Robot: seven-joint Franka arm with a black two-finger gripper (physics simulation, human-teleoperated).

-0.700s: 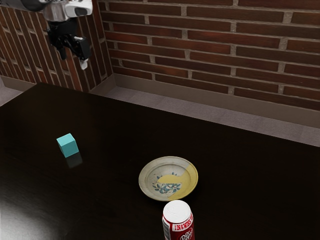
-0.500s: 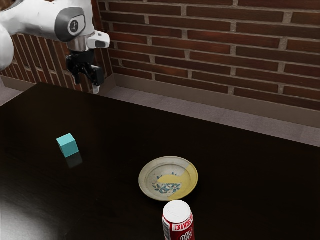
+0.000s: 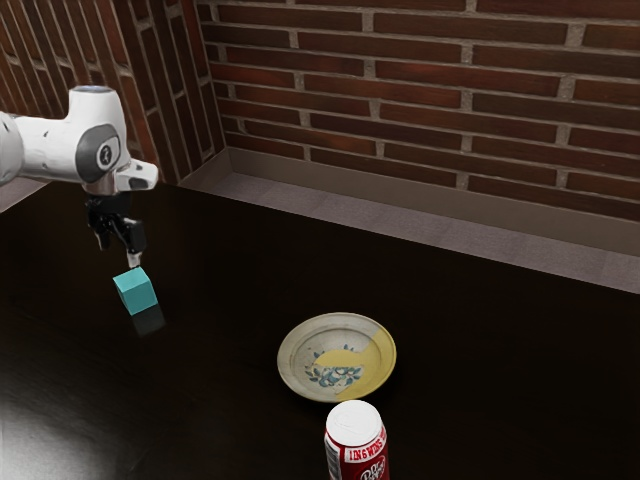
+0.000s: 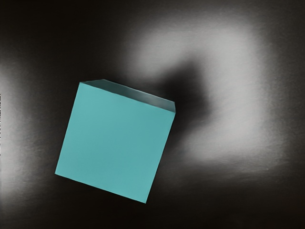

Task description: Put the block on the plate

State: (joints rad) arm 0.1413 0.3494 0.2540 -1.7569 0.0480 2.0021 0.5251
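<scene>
My gripper (image 3: 119, 252) is low over the table at the exterior view's left, pointing down with its two fingers apart and nothing between them. Directly below it, or very slightly behind, the turquoise block (image 3: 137, 293) rests on the dark table. Seen from my hand, the block (image 4: 114, 142) is large and close, its top face turned at an angle. The shallow plate (image 3: 337, 358), cream and yellow with a blue floral pattern, lies toward the exterior view's right from the block, with nothing on it.
A red and white can (image 3: 357, 445) stands close to the plate at the exterior view's lower edge. The dark, glossy table (image 3: 480, 350) extends toward the exterior view's right, and a brick wall (image 3: 420, 90) rises beyond its far edge.
My gripper has come down from above the table's far left corner to just over the block, with the arm following. Block, plate and can have stayed in place.
</scene>
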